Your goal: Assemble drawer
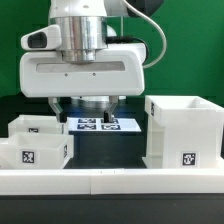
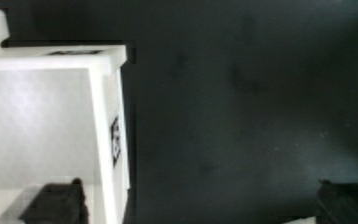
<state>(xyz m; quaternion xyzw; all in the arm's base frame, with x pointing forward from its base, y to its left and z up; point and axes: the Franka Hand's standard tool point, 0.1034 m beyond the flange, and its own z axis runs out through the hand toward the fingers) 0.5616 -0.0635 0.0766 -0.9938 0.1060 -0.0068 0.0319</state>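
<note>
Rail point(image 1: 110, 182), low & white, runs along front. Front tray point(image 1: 35, 152), rear tray point(image 1: 32, 125) on dark surface point(image 1: 110, 150) at ext. view's left; casing point(image 1: 182, 130) right; marker board point(image 1: 105, 124) btwn. Hand point(image 1: 88, 106) spread, empty, near board.

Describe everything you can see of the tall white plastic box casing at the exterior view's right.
The tall white plastic box casing stands upright on the dark table, open side up, showing thin walls and a white inside. A small black-and-white square tag sits low on its front face. It looks smooth and whole. The open gripper hangs apart from it; nothing grips it. The long low white rail crosses in front of its base.
</note>
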